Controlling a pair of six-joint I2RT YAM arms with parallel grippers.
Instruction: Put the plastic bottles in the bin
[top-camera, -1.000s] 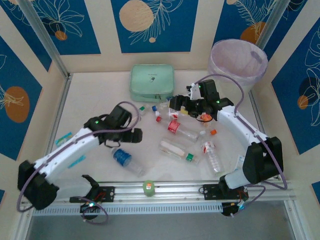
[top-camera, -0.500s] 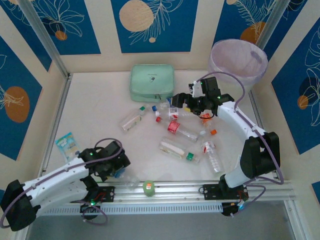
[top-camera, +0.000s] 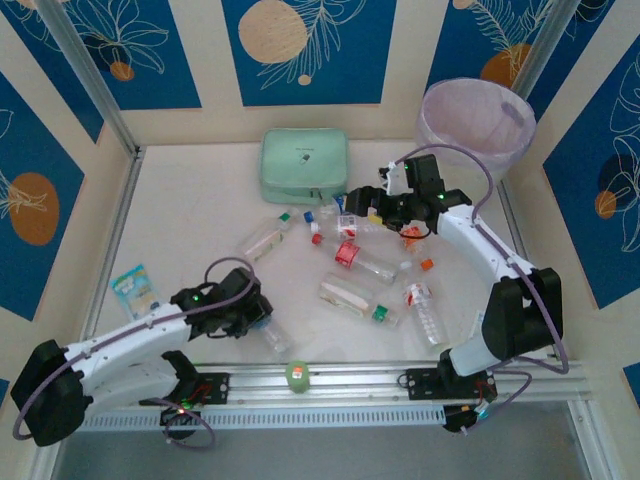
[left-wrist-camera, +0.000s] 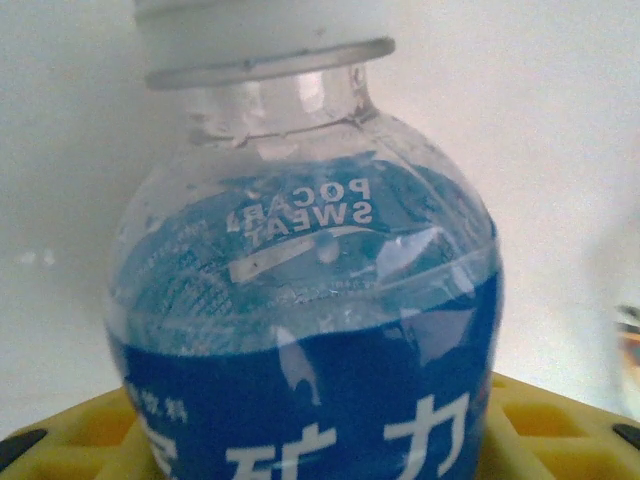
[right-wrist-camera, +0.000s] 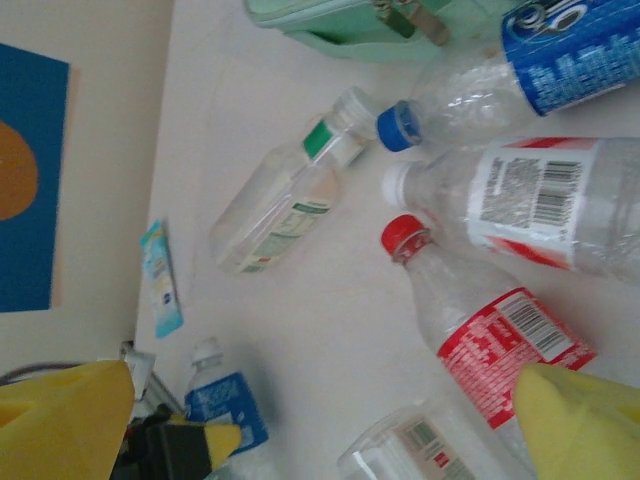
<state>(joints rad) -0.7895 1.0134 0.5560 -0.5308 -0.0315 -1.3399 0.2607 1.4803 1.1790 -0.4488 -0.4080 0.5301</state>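
Down at the near left of the desk (top-camera: 190, 200), the left pincer (top-camera: 252, 314) sits low around a blue-label bottle (top-camera: 268, 332) lying on its side. In the left wrist view, that blue-label bottle (left-wrist-camera: 310, 330) with its white cap (left-wrist-camera: 255, 35) stands between the yellow pads (left-wrist-camera: 565, 430). I cannot tell whether they are actually clamped on it or only set either side.

The right pincer (top-camera: 358, 212) hangs over the cluster of plastic bottles (top-camera: 360, 262) in the middle of the desk. Its yellow fingers (right-wrist-camera: 65, 415) are spread wide apart with nothing held between them. Beneath it lie several bottles:
- a red-capped bottle (right-wrist-camera: 490, 325) with a red label
- a white-capped bottle (right-wrist-camera: 530, 205) with a barcode
- a blue-capped bottle (right-wrist-camera: 520, 55) nearest the mint green case (top-camera: 303, 165)
- a green-collared bottle (right-wrist-camera: 290, 200), a little apart to the left

More bottles lie nearer the arms, one with a green cap (top-camera: 380, 314) and another just to its right (top-camera: 426, 312).

The bin (top-camera: 470, 140) stands in the far right corner, its pale liner over the rim, well apart from the blue-label bottle. A small blue packet (top-camera: 133, 290) lies near the left edge.
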